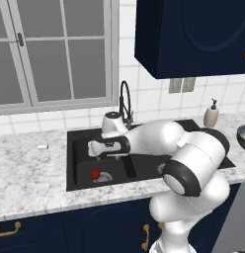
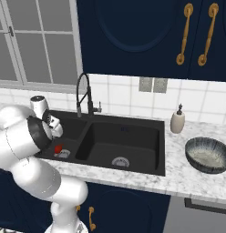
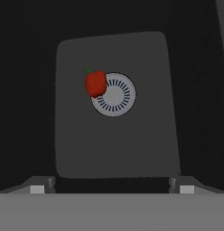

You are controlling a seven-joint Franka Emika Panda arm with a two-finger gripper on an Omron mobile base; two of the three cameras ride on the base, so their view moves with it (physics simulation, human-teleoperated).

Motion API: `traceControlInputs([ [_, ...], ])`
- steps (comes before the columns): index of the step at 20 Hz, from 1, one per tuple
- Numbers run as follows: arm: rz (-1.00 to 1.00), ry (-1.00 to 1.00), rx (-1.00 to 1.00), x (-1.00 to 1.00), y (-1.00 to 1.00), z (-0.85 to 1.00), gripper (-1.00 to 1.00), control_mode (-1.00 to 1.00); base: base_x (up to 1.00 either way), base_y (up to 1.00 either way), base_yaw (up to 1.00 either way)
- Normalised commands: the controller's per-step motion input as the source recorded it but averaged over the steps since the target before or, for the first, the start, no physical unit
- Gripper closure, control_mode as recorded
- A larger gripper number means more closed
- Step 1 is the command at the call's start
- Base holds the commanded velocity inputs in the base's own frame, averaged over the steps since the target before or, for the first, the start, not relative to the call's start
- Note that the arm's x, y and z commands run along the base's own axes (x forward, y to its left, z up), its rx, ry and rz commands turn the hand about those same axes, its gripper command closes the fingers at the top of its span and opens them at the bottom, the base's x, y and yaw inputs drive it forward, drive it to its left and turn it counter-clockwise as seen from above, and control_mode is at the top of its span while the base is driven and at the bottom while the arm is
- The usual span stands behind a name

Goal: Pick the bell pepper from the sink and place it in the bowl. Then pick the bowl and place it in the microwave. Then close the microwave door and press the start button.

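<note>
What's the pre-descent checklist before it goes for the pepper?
1. Bell pepper in view, lying at the edge of the drain: ok.
2. Gripper open, nothing between the fingertips: ok.
3. Gripper centred over the pepper: not ok, the pepper sits off to one side in the hand view.
4. Path down into the sink basin free: ok.
5. Bowl upright on the counter: ok.

No text, label, brand, number or sign can be read anywhere in these pictures. The cream-coloured soap dispenser bottle on the marble bench has a plain face, and the two grey wall outlet plates on the white tiles carry no markings that can be made out.
</note>
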Motion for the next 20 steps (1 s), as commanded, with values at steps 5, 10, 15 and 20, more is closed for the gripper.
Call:
traceControlInputs([
  [5, 0.0, 0.0, 0.0, 0.3, 0.01, -0.23, -1.0, -1.0, 0.0, 0.0, 0.0],
  [10, -0.01, 0.0, 0.01, 0.3, 0.22, -0.24, -1.0, -1.0, 0.0, 0.0, 0.0],
  [15, -0.04, 0.03, 0.0, 0.3, 0.32, -0.09, -1.0, -1.0, 0.0, 0.0, 0.0],
  [20, -0.02, 0.01, 0.0, 0.34, 0.07, -0.12, -1.0, -1.0, 0.0, 0.0, 0.0],
])
